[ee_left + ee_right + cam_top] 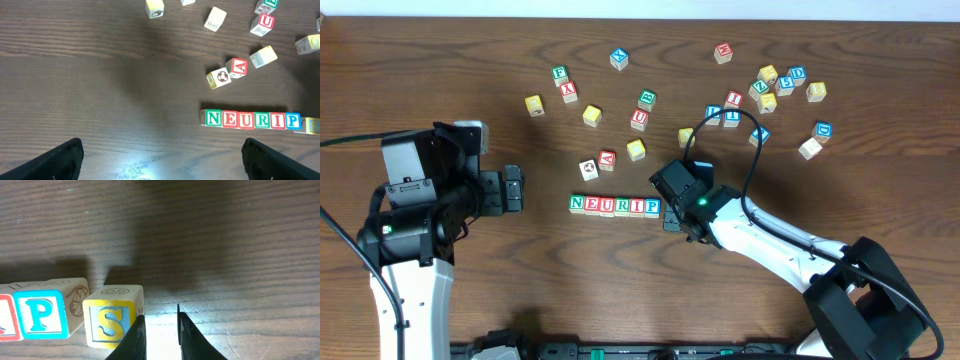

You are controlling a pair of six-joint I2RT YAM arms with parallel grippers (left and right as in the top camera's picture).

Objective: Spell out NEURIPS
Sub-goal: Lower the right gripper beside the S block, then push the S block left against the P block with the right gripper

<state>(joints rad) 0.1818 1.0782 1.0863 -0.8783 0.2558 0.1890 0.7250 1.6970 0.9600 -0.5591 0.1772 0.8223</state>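
Six cubes stand in a row reading NEURIP near the table's middle, and the left wrist view shows the same row. A yellow-faced S cube sits just right of the blue P cube, a small gap apart and slightly nearer the camera. My right gripper is down at the table beside the S cube, its left finger against the cube's right side, jaws open with nothing between them. From overhead, this gripper covers the row's right end. My left gripper hangs open and empty left of the row.
Loose lettered cubes lie scattered behind the row: a red A cube, a football-picture cube, a red U cube, and a cluster at the back right. A black cable arcs over the right arm.
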